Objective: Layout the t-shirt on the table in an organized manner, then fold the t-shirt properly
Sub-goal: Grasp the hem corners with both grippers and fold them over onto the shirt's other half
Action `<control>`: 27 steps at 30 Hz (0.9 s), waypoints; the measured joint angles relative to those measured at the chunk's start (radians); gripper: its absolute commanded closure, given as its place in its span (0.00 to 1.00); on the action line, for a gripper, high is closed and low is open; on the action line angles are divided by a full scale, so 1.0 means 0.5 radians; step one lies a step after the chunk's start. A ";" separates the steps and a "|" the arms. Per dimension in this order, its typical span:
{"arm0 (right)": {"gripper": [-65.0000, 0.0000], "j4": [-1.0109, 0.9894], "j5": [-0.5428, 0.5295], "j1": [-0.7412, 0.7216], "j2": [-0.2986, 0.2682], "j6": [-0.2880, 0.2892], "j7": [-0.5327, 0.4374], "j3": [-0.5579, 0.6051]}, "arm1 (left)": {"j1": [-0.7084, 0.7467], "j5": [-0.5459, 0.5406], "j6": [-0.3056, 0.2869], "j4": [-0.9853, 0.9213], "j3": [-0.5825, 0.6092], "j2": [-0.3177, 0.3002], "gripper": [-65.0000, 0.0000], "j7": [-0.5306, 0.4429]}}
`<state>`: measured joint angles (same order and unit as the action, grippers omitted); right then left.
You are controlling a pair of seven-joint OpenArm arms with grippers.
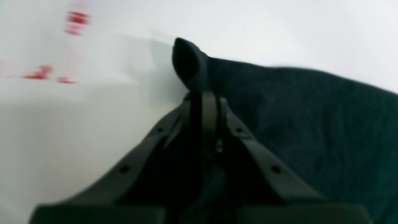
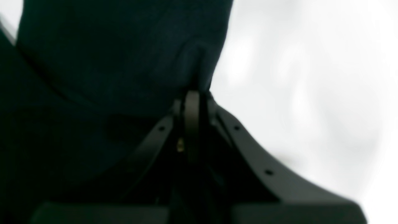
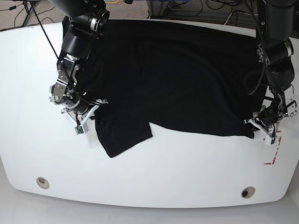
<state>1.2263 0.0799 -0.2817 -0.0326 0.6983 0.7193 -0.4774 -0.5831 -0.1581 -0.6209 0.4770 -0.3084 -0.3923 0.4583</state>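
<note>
The plain black short-sleeved t-shirt (image 3: 177, 79) lies spread over the far half of the large white smooth tabletop (image 3: 154, 172), one sleeve flopped toward the near edge on the base view's left. Its far hem runs up under my two arms, so I cannot see where the cloth ends there.

My left gripper (image 1: 205, 93) has its fingers pressed together on a corner of the shirt; a small peak of black fabric (image 1: 188, 62) stands up just past the tips. The pinch itself is hidden by the fingers, and the whole left wrist view is blurred. Some smeared red tape marks (image 1: 76, 20) show on the white surface beyond, too soft to read their shape.

My right gripper (image 2: 192, 93) is likewise clamped shut on the shirt's edge. In that wrist view dark cloth fills the left side, and black on black, I cannot tell fabric from finger near the tips.

From the base view both grippers are small and partly covered by their own wrists. Two round metal grommet holes (image 3: 42, 182) sit near the table's front edge.
</note>
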 measured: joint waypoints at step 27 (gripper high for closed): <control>1.00 0.887 -0.055 0.102 0.005 0.011 0.645 0.004 | 0.513 -0.343 -0.033 1.416 -0.108 0.013 1.00 0.877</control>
<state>1.6695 0.0525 -0.2306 -0.0303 0.7040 1.0420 -0.4755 -0.3264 -0.3294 -0.6373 1.1851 -0.3622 -0.3859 0.8970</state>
